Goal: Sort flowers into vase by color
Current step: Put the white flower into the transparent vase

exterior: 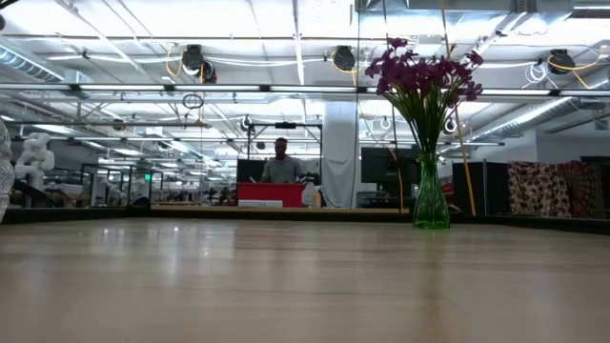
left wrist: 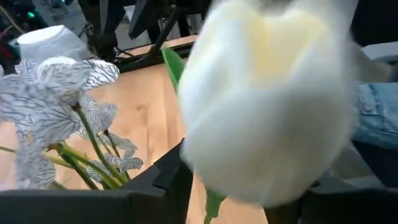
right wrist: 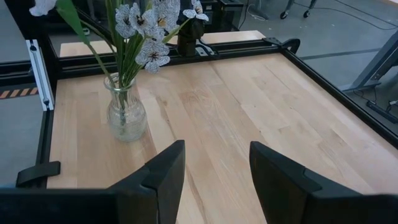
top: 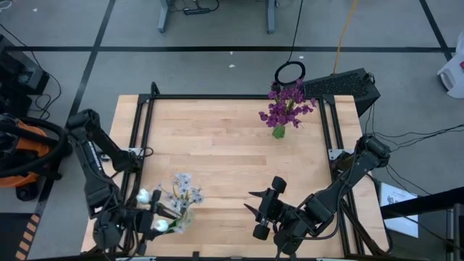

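Note:
A green vase (top: pixel 278 131) with purple flowers (top: pixel 286 105) stands at the table's far right; the low view shows the vase (exterior: pixel 431 195) upright. A clear vase (right wrist: pixel 126 115) near the front left holds pale veined flowers (right wrist: pixel 146 25). My left gripper (top: pixel 141 223) is beside it, fingers apart. A white tulip bud (left wrist: pixel 267 99) fills its wrist view, and the bud's green stem (left wrist: pixel 213 205) runs down through the gap between the fingers. A second white bud (top: pixel 143 196) shows just behind. My right gripper (top: pixel 264 210) hovers open over the front middle with nothing between its fingers. My left gripper has the white bud's stem (left wrist: pixel 211 208) in the gap between its parted fingers, close to one finger (left wrist: pixel 174 186). The bud hides most of the gap. I cannot tell whether a finger touches the stem.
Black frame rails (top: pixel 145 123) run along the table's edges. A black slab-shaped device (top: pixel 348 83) lies past the far right corner. A person (exterior: pixel 281 162) stands beyond the far edge. Bare wood (top: pixel 232 159) lies between the two vases.

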{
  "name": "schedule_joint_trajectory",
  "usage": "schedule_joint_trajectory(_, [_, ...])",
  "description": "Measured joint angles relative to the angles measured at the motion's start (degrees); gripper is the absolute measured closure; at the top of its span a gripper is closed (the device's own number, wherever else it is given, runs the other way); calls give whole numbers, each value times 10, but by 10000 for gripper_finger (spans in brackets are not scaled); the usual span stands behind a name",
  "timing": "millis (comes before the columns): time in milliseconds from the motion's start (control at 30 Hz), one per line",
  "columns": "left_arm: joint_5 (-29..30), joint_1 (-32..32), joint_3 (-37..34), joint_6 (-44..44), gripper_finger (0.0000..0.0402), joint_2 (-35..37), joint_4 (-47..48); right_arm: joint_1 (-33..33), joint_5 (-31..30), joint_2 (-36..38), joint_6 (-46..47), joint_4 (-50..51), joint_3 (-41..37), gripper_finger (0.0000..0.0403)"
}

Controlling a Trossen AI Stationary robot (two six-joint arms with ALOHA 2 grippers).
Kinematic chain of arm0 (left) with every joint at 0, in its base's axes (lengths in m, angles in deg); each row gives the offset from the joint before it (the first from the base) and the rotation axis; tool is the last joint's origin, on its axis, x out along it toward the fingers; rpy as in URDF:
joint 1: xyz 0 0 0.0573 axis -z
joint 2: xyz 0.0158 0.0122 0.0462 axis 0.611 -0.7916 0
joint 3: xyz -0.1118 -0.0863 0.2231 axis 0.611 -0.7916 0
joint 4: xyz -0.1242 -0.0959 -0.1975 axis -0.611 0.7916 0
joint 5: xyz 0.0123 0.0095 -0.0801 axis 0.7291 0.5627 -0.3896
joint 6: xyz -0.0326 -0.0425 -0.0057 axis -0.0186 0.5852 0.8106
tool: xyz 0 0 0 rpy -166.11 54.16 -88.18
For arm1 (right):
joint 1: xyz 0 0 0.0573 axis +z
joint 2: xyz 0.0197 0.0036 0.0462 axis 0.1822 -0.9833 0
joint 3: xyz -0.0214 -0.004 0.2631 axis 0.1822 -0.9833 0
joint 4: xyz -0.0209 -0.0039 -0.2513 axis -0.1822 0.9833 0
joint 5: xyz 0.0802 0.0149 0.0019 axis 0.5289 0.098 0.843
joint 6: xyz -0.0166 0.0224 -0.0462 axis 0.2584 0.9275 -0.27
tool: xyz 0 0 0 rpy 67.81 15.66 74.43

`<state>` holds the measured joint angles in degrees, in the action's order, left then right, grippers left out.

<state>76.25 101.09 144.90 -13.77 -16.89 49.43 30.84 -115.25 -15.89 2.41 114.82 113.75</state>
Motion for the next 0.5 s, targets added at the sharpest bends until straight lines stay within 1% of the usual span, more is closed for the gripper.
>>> schedule_joint_trajectory(133, [-10,0,0,-2,223,16,6,0,0,0,0,0,0,232])
schedule_joint_trajectory(300, [-10,0,0,-32,198,36,5,0,0,0,0,0,0,232])
schedule_joint_trajectory(500, [-17,0,1,-47,192,55,-2,0,0,0,-2,0,0,232])
